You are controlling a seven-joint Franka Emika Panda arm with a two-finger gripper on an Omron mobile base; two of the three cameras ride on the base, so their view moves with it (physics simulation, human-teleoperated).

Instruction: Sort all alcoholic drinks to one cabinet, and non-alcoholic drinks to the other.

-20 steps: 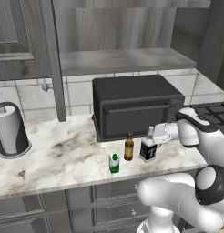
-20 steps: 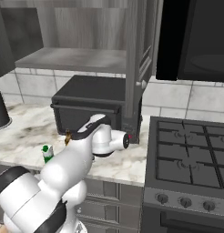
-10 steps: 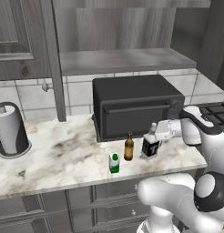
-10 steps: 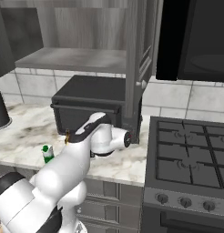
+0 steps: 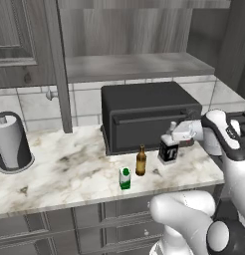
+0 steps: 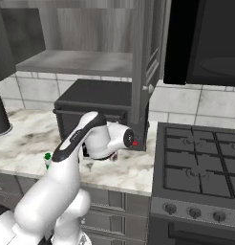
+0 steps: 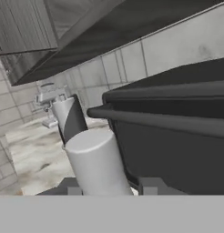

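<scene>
While your hand (image 5: 175,133) pinches the neck of the clear bottle (image 5: 169,148) — held above the surface (image 5: 69,172) before the toaster oven (image 5: 147,113) — lift straight up, keeping it upright, clear of the beer bottle (image 5: 141,161) nearby.

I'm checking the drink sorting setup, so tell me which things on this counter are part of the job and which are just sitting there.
Part of the job:
- clear bottle with the black T label, end effector closed on its neck
- brown beer bottle
- small green-and-white container, apparently a drink too

Just sitting there:
- black toaster oven
- paper towel roll
- stove
</scene>
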